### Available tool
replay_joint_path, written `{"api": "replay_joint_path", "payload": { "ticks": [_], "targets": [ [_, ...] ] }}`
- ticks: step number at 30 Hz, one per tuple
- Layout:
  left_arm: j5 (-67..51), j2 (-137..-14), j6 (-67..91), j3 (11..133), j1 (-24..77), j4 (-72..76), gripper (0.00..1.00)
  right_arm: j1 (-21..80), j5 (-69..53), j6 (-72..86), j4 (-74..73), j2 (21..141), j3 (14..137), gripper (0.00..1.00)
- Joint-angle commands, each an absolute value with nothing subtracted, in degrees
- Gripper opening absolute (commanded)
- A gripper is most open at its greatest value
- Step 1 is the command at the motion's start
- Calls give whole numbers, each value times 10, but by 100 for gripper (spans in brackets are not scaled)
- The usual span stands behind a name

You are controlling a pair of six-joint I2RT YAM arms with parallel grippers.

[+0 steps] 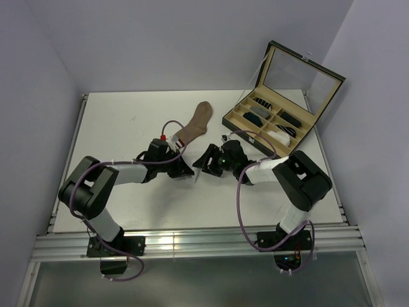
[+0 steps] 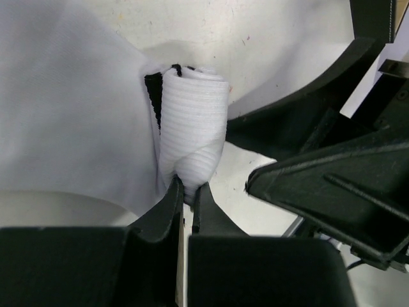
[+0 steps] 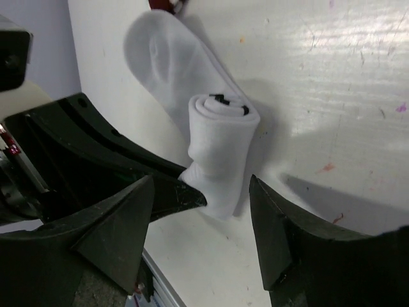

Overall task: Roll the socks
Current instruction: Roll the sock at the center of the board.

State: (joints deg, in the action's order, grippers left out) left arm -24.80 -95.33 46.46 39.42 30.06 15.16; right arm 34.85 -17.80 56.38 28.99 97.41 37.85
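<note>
Our left gripper point(image 2: 190, 188) fills the bottom of its own wrist view, fingers pressed together and pinching the lower end of the white sock point(image 2: 192, 121). That sock is partly rolled. The roll stands as a ribbed bundle rising toward 12 o'clock from the fingertips, with a dark stripe showing at its top edge. The rest of the fabric spreads flat toward 9 o'clock.

From the right wrist we see the same white sock point(image 3: 220, 141) as a short roll on the table, its flat unrolled part trailing toward 11 o'clock. Our right gripper point(image 3: 201, 182) is spread wide, one finger on each side of the roll and neither touching it. The left gripper's dark tip meets the roll from 9 o'clock.

From above, both grippers meet near the middle of the table point(image 1: 128, 128), left gripper point(image 1: 185, 167) at 9 o'clock of the right gripper point(image 1: 206, 160). The tan sock point(image 1: 195, 128) lies flat just beyond them, toe toward 12 o'clock. A box point(image 1: 236, 126) with its lid raised sits at 2 o'clock, and its compartments hold small dark and pale bundles.
</note>
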Motion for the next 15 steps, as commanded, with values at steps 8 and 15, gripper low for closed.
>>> {"api": "replay_joint_path", "payload": {
  "ticks": [8,15],
  "targets": [
    [-301,-981,495,396,261,155,0,332,-177,587,369,1029,374,69],
    [-323,-997,520,394,247,177,0,332,-201,597,390,1071,385,69]
  ]
}}
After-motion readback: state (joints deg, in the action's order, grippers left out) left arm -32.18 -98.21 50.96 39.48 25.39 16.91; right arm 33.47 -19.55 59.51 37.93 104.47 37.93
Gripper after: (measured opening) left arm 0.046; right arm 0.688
